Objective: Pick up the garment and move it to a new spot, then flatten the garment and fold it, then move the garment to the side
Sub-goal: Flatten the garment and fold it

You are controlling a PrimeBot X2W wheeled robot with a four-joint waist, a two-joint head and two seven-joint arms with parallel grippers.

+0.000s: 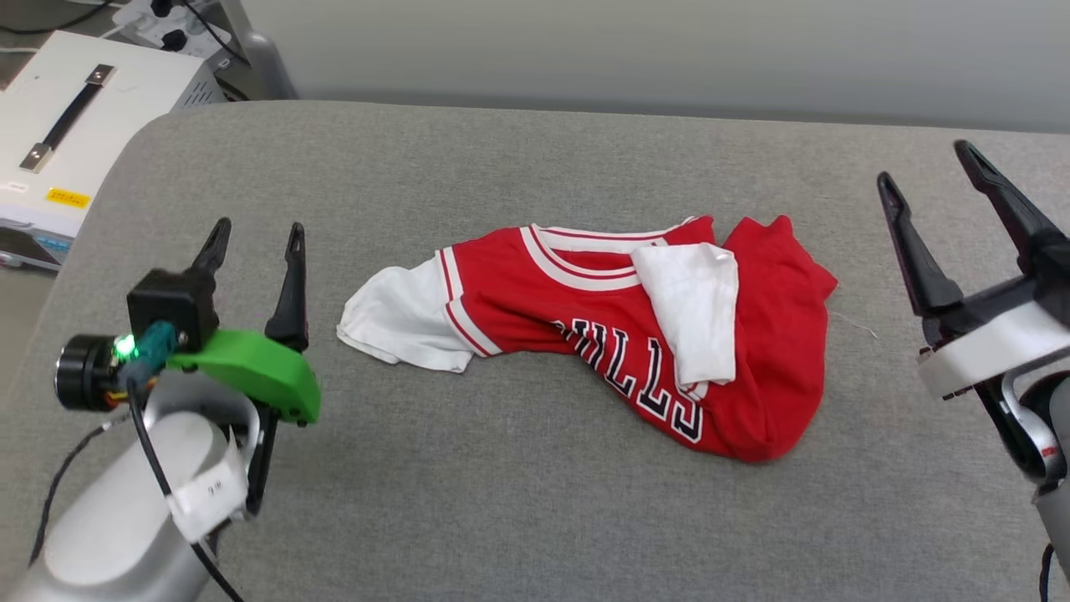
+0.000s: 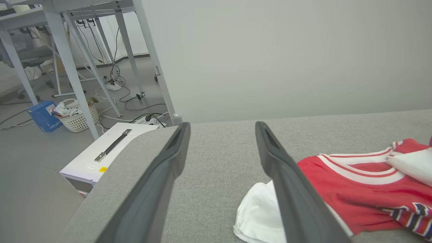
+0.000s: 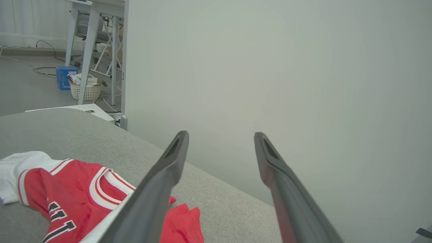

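— Whereabouts of the garment [image 1: 602, 334]?
— Lying crumpled near the middle of the bench [image 1: 501, 518], collar [image 1: 577, 259] toward twelve o'clock, lettering [image 1: 635, 376] face up (partly buried under a folded-over white sleeve [image 1: 694, 309]).
— Long axis?
— Running roughly from ten o'clock to four in the head view: other white sleeve [image 1: 393, 322] at the ten end, bunched red body at the four end.
— And from the left pincer [image 1: 258, 228]?
— Due three o'clock, with that loose sleeve just beside the fingers [image 1: 290, 293]. Borne out by the left wrist view: sleeve at about five o'clock, partly behind one finger.
— State of it?
— Released, fingers spread, gripping nothing. Same for the right pincer [image 1: 924, 165]: parted wide, empty, standing off the bunched end with the garment at about eight o'clock.
— Nearer one?
— Probably the left, judging by the narrower gap to cloth; hard to call height from here, though.
— So, for the pick-up?
— Likely a reach toward three o'clock for the sleeve end on the left and toward eight for the red bunch on the right, gripping across the axis rather than along it. Not yet touching anywhere.
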